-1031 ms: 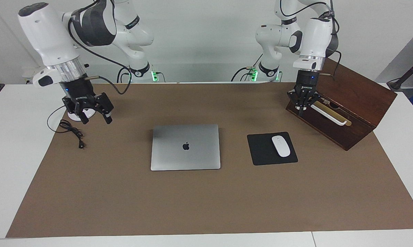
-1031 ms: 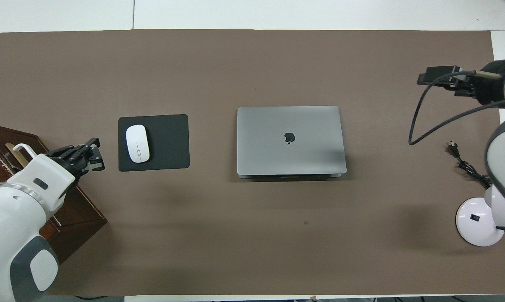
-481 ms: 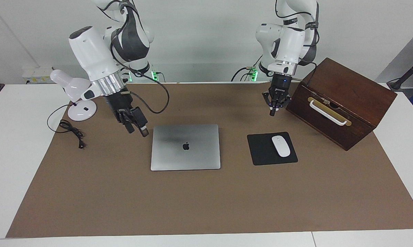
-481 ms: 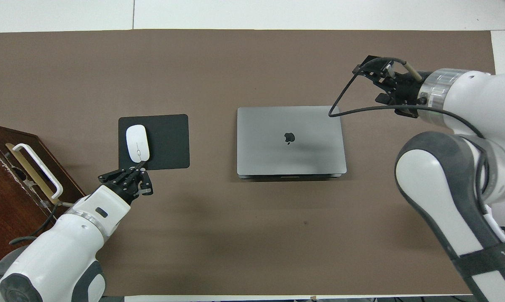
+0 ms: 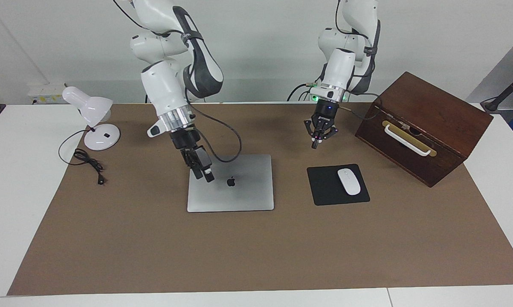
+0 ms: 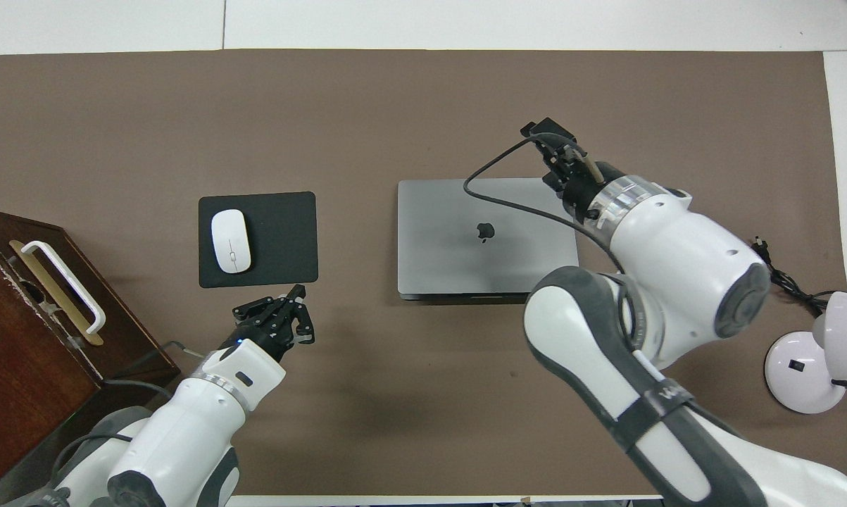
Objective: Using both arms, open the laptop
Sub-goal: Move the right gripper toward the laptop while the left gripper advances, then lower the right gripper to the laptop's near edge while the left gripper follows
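Right gripper (image 5: 204, 174) (fingers apart) over closed laptop (image 5: 239, 192)

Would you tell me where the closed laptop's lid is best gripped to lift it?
Probably at the laptop's front edge, the side nearer the robots: the overhead view shows a seam and small notch there, and the lid lies flat and shut. Come in low from the robots' side.

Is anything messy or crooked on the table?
The wooden box sits skewed to the mat's edges, at the left arm's end. The lamp's cord lies in a loose tangle. The laptop and mouse pad lie straight.
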`<state>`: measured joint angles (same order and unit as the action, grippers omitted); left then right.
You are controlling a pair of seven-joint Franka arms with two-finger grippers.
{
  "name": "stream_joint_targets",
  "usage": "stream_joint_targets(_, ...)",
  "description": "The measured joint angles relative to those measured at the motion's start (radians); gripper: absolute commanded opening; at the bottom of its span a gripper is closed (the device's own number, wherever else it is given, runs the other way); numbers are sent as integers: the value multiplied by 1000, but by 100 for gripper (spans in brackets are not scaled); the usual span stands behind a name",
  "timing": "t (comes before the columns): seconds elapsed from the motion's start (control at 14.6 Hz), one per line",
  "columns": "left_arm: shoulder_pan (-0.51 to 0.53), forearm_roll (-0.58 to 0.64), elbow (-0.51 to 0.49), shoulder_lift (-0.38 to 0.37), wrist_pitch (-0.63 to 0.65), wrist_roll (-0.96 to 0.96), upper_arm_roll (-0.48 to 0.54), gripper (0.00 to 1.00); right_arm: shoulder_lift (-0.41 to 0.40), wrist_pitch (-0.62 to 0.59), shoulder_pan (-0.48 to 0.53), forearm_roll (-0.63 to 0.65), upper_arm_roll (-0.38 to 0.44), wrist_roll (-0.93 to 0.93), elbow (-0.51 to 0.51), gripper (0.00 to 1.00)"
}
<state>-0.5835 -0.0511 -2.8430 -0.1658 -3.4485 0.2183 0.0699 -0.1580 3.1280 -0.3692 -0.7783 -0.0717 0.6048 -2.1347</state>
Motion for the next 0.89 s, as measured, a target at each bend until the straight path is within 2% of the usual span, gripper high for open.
stream_joint_targets(0.14, -30, -6, 10, 37, -22, 15, 1, 0, -61, 133, -79, -93, 0, 0, 2, 100)
stream_joint_targets(0.41, -132, -85, 24, 41, -24, 20, 0, 0, -157, 331, -184, -182, 0, 2, 4, 100)
stream_joint_targets(0.76, -266, -230, 90, 101, -25, 21, 0, 0, -196, 358, -189, -184, 4, 8, 18, 100)
stream_joint_targets(0.89, -295, -246, 108, 124, -28, 21, 1, 0, -196, 358, -189, -184, 4, 8, 22, 100)
